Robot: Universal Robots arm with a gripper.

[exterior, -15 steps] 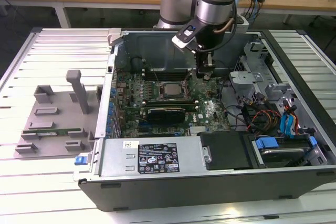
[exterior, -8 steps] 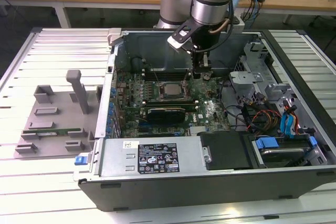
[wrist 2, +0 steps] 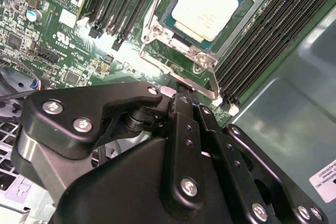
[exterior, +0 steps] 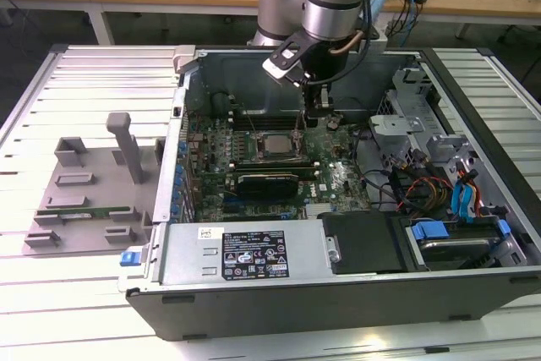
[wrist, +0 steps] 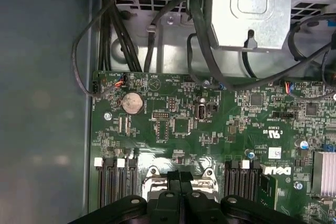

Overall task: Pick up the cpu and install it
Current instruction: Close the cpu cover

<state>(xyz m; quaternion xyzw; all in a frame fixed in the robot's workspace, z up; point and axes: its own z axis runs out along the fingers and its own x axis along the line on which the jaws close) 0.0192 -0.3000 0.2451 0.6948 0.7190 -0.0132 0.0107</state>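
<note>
The cpu [exterior: 272,145] lies flat in the metal-framed socket on the green motherboard, its silvery lid facing up, and it also shows in the second wrist view [wrist 2: 205,6]. My gripper [exterior: 317,118] hangs inside the open computer case, beside the socket on the exterior view's right. Its black fingers are shut with nothing between them. In the second wrist view the gripper [wrist 2: 182,85] has its tips just off the socket frame's corner, close to the thin lever [wrist 2: 202,90]. In the first wrist view the gripper [wrist: 178,176] is over the frame's edge.
Black memory slots [wrist 2: 257,40] flank the socket on both sides. Cables [wrist: 205,51] and a metal drive cage [exterior: 406,124] crowd the case on the exterior view's right. A grey fixture [exterior: 84,183] holding a green memory stick [exterior: 84,211] sits outside the case on the left.
</note>
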